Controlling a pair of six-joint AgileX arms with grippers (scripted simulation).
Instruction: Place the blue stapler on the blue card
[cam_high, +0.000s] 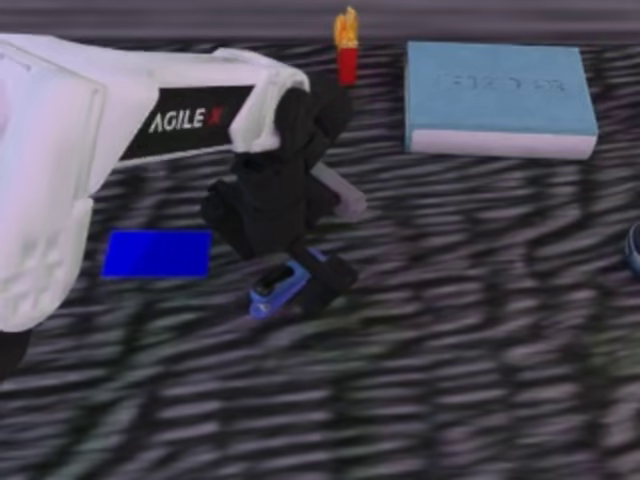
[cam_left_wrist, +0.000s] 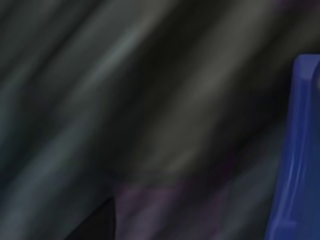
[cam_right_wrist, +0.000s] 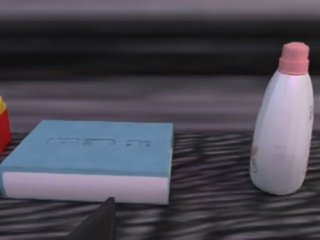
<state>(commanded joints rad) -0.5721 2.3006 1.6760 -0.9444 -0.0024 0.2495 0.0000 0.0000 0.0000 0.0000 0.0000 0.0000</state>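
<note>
The blue stapler lies slanted on the table, just right of the blue card and apart from it. My left gripper is down over the stapler and open, its black fingers on either side of the stapler's far end. In the left wrist view the stapler fills the edge of the picture, with a wide gap between it and one dark finger. My right gripper is out of the top view; it is open and holds nothing.
A thick light-blue book lies at the back right. A red-and-orange upright object stands at the back centre. A white bottle with a pink cap stands beside the book. A blue thing shows at the right edge.
</note>
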